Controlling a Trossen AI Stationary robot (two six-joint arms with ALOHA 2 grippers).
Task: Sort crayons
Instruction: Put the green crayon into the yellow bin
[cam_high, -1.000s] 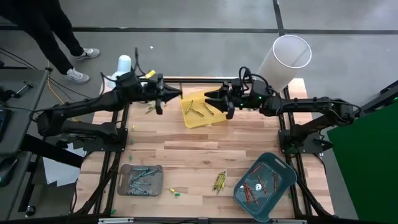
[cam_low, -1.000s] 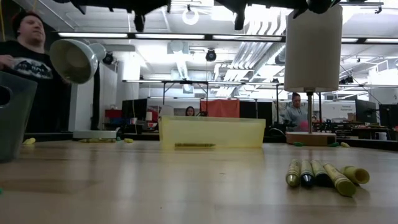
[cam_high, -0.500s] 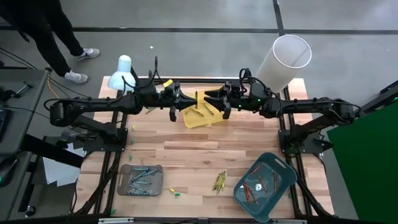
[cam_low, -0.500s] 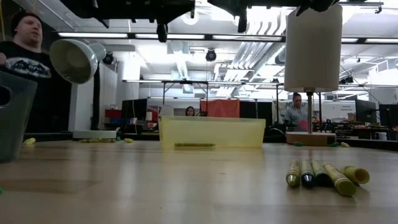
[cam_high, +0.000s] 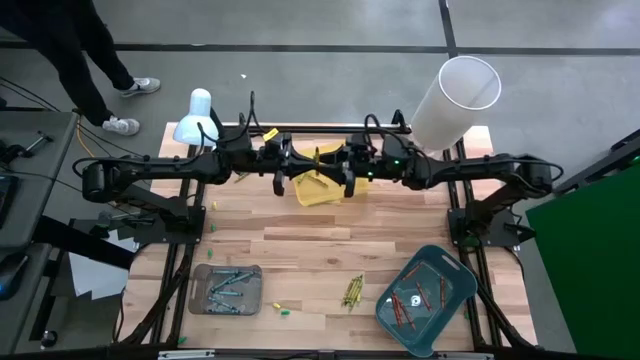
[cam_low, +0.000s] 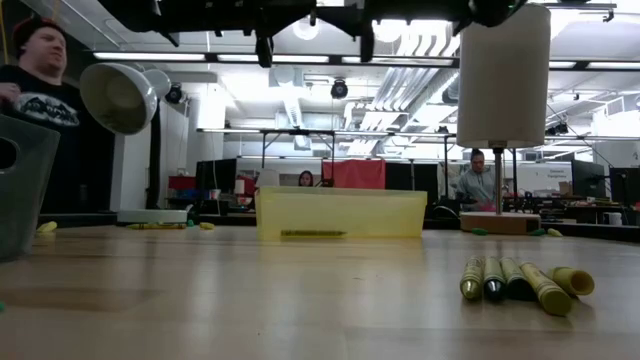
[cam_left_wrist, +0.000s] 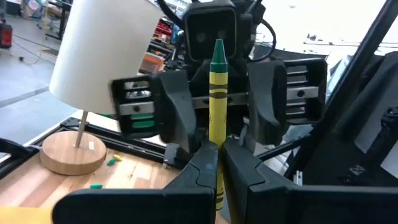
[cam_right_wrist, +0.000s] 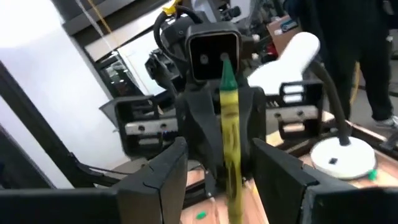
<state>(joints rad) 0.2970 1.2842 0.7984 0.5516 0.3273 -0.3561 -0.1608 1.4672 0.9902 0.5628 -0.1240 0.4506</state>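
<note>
Above the yellow tray (cam_high: 312, 192), at twelve o'clock on the table (cam_high: 320, 250), the two arms meet nose to nose. The left gripper (cam_left_wrist: 217, 163) is clamped on the lower end of a yellow-green crayon (cam_left_wrist: 217, 93), which stands upright between them. The right gripper (cam_right_wrist: 219, 163) has its fingers (cam_right_wrist: 163, 171) apart on either side of that same crayon, not yet touching it as far as the wrist views show. In the high view the crayon (cam_high: 316, 160) shows as a thin stick over the tray's far edge.

This looks like a handover, and the risks follow from that. If the left gripper lets go before the right one has closed, the crayon drops; it would probably land in the yellow tray, but it could bounce onto the table. If the right fingers close off-centre, they could tip the crayon or snap it against the left grip. The two grippers are very near each other, so a small misalignment could make the fingers collide.

Other crayons wait elsewhere: a loose bunch (cam_high: 352, 291) at six o'clock, a few in the grey tray (cam_high: 226, 288) at seven, red ones in the teal tray (cam_high: 426, 292) at five, and strays (cam_high: 282, 308) near the front edge. A lamp (cam_high: 196, 112) stands at eleven o'clock, a white shade (cam_high: 455, 98) at one.
</note>
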